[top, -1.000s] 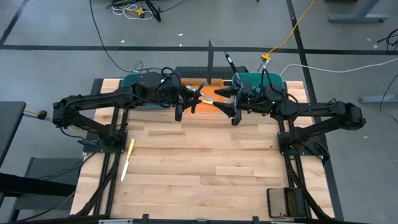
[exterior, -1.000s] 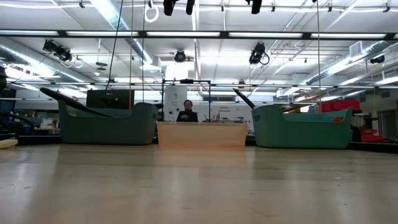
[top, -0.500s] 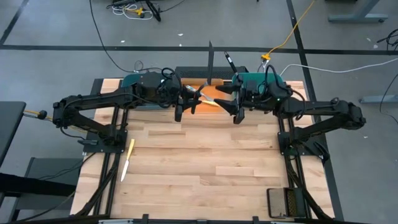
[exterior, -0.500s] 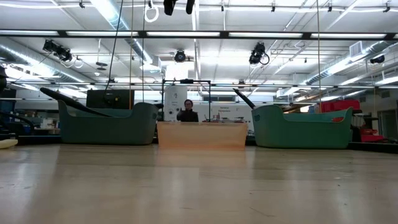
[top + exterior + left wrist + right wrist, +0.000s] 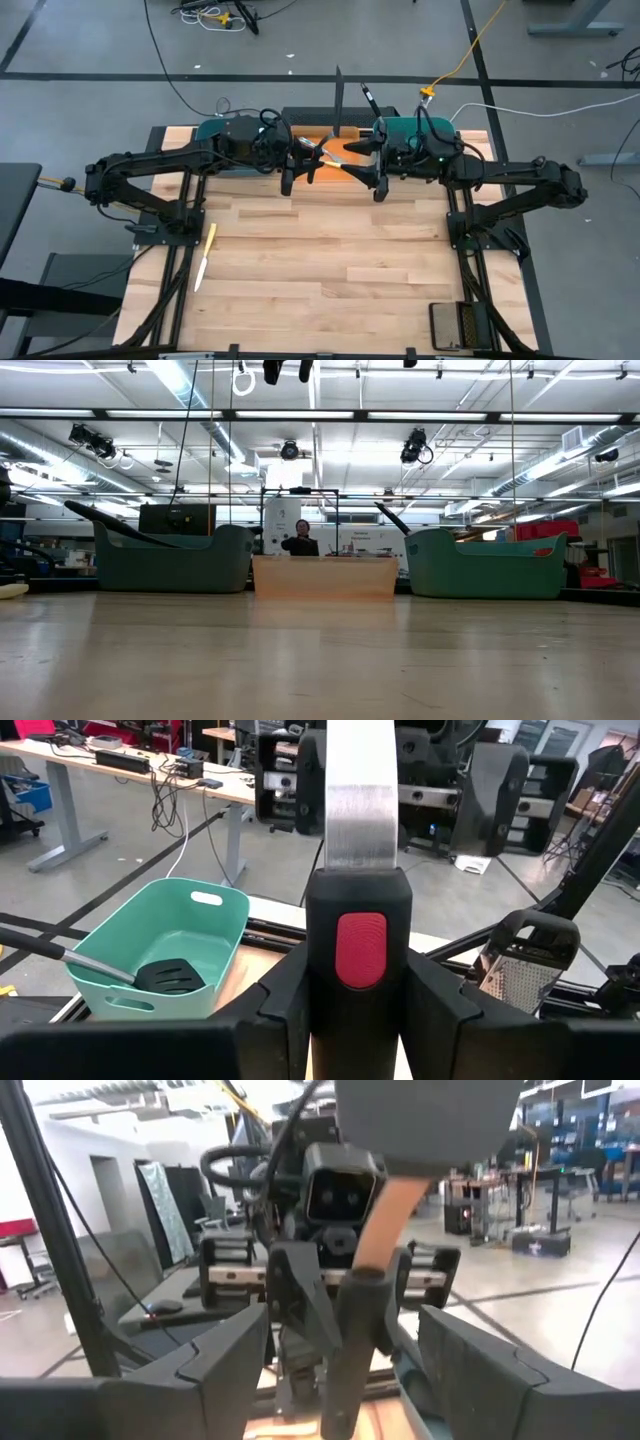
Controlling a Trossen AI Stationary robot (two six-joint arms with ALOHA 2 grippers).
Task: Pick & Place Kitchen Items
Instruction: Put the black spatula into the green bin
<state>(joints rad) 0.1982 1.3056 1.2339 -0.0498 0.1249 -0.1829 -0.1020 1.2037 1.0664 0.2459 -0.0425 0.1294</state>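
My left gripper (image 5: pixel 305 160) and right gripper (image 5: pixel 372 168) face each other high over the orange bin (image 5: pixel 322 134) at the table's far edge. The left one (image 5: pixel 358 995) is shut on a turner (image 5: pixel 341 158) with a black handle, a red oval mark and a silver neck that widens into a broad head. The neck rises above the left gripper's fingers; the right gripper's fingers (image 5: pixel 212 1370) stand wide apart, open. A yellow-handled knife (image 5: pixel 205 255) lies flat on the table's left part. A black slotted spatula (image 5: pixel 165 978) lies in the right teal bin (image 5: pixel 190 920). My left gripper pinches the turner's black handle (image 5: pixel 358 885) between its two fingers (image 5: pixel 288 1000), which come level from the table's left and cross the upright handle. The turner is lifted clear over the orange bin, roughly upright, with its head pointing up.
Two teal bins (image 5: pixel 170 560) (image 5: pixel 490 565) flank the orange bin (image 5: pixel 325 575) on the far edge; black utensil handles (image 5: pixel 100 520) (image 5: pixel 392 518) stick out of them. A metal grater (image 5: pixel 460 325) sits at the near right corner. A person (image 5: pixel 300 540) is in the room behind.
My right gripper has risen a little: in the low view its fingertips, clearly showing at the top edge a second ago, now barely show. My left gripper and the turner have stayed put.
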